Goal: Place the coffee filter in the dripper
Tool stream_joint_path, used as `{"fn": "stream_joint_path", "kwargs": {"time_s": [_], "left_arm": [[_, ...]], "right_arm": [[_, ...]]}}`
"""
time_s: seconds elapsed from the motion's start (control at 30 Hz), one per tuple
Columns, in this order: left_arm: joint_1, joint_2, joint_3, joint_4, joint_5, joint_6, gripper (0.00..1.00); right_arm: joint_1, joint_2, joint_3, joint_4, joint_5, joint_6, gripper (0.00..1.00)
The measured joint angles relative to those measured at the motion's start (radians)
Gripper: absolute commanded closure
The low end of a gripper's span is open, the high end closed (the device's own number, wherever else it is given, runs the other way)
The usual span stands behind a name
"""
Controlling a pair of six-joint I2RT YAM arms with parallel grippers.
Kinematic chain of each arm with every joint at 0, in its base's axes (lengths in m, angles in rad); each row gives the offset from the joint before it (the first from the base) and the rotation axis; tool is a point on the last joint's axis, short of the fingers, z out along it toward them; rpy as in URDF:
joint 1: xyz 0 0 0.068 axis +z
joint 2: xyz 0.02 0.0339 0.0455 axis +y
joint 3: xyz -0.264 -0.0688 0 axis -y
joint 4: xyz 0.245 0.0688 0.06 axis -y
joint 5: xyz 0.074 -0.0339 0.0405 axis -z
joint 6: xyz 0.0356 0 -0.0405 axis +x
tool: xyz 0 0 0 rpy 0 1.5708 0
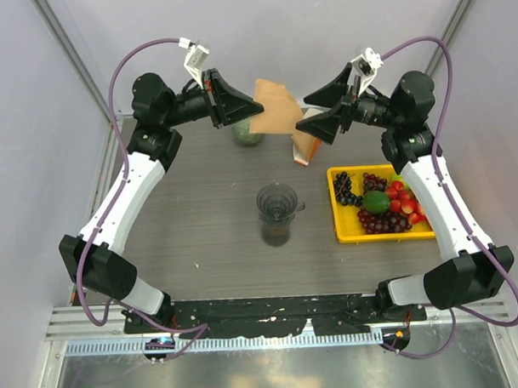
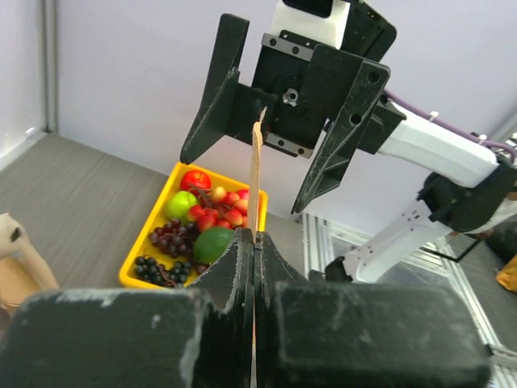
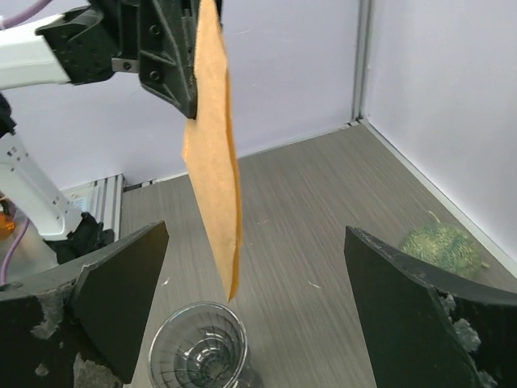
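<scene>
pinching the coffee filter [image 1: 277, 108] by one edge, the left claw [image 1: 254, 106] is clenched tight, its two fingers pressed together on the thin brown paper. the filter is held flat and up in the air over the far part of the bench [image 1: 200, 213], between the two arms.

the right claw [image 1: 303, 114] faces it from the other side, released, its fingers spread wide. the filter's free edge reaches in between those fingers, and the right wrist view shows both fingers standing clear of the paper. whether the paper touches the palm behind them i cannot tell.

the dripper [image 1: 278, 202] stands near the middle of the bench, on top of a glass jug [image 1: 277, 232], rim up, well apart from the filter and lower than it.

a yellow tray [image 1: 339, 234] with grapes, a lime and red fruit lies to the right of the dripper. a green rough ball [image 1: 248, 135] rests near the far edge, and an orange-white pack [image 1: 304, 148] stands partly hidden under the right claw.
</scene>
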Motion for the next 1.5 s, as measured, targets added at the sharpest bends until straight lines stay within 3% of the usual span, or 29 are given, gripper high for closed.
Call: {"fn": "stream_joint_path", "kwargs": {"time_s": [0.1, 0.33, 0.37, 0.4, 0.43, 0.5, 0.57, 0.6, 0.63, 0.67, 0.8, 0.93, 1.07, 1.17, 1.3, 1.43, 1.5], "left_arm": [[-0.004, 0.001, 0.000, 0.032, 0.037, -0.055, 1.00], [-0.013, 0.001, 0.000, 0.080, 0.066, -0.116, 1.00], [-0.015, 0.001, 0.000, 0.085, 0.069, -0.121, 1.00], [-0.016, 0.001, 0.000, 0.089, 0.071, -0.128, 1.00], [-0.016, 0.001, 0.000, 0.093, 0.072, -0.133, 1.00], [-0.017, 0.001, 0.000, 0.092, 0.075, -0.136, 0.78], [-0.017, 0.001, 0.008, 0.042, 0.070, -0.109, 0.43], [-0.016, 0.001, 0.023, -0.019, 0.052, -0.081, 0.19], [-0.014, 0.002, 0.042, -0.087, 0.025, -0.050, 0.06], [-0.011, 0.001, 0.063, -0.153, -0.010, -0.018, 0.01], [0.039, -0.017, 0.123, -0.343, -0.159, 0.067, 0.01], [0.105, -0.069, 0.133, -0.452, -0.219, 0.110, 0.01], [0.123, -0.093, 0.156, -0.507, -0.233, 0.082, 0.00], [0.142, -0.126, 0.103, -0.467, -0.197, -0.007, 0.01], [0.138, -0.153, 0.040, -0.438, -0.166, -0.034, 0.01], [0.072, -0.206, -0.052, -0.415, -0.190, -0.032, 0.28], [0.043, -0.215, -0.068, -0.395, -0.208, -0.035, 0.32]], "right_arm": [[0.021, -0.007, -0.010, 0.029, -0.029, -0.011, 0.21], [0.087, -0.023, -0.023, 0.062, -0.051, -0.006, 0.49], [0.095, -0.026, -0.026, 0.063, -0.051, -0.007, 0.61], [0.102, -0.028, -0.026, 0.064, -0.051, -0.005, 0.81], [0.107, -0.028, -0.026, 0.068, -0.050, -0.003, 0.90], [0.114, -0.028, -0.027, 0.081, -0.046, 0.005, 0.95], [0.117, -0.033, -0.026, 0.069, -0.017, 0.004, 0.95], [0.121, -0.038, -0.025, 0.051, 0.009, -0.012, 0.95], [0.127, -0.048, -0.025, 0.024, 0.058, -0.035, 0.95], [0.134, -0.062, -0.025, -0.014, 0.143, -0.072, 0.95], [0.171, -0.131, -0.041, -0.074, 0.470, -0.243, 0.95], [0.280, -0.238, -0.150, -0.027, 0.821, -0.480, 0.95], [0.469, -0.305, -0.360, 0.224, 1.135, -0.764, 0.95], [0.547, -0.261, -0.474, 0.453, 1.317, -0.976, 0.95], [0.570, -0.173, -0.470, 0.508, 1.453, -1.131, 0.95], [0.595, -0.124, -0.460, 0.612, 1.560, -1.266, 0.95], [0.614, -0.104, -0.460, 0.677, 1.588, -1.320, 0.95]]}}
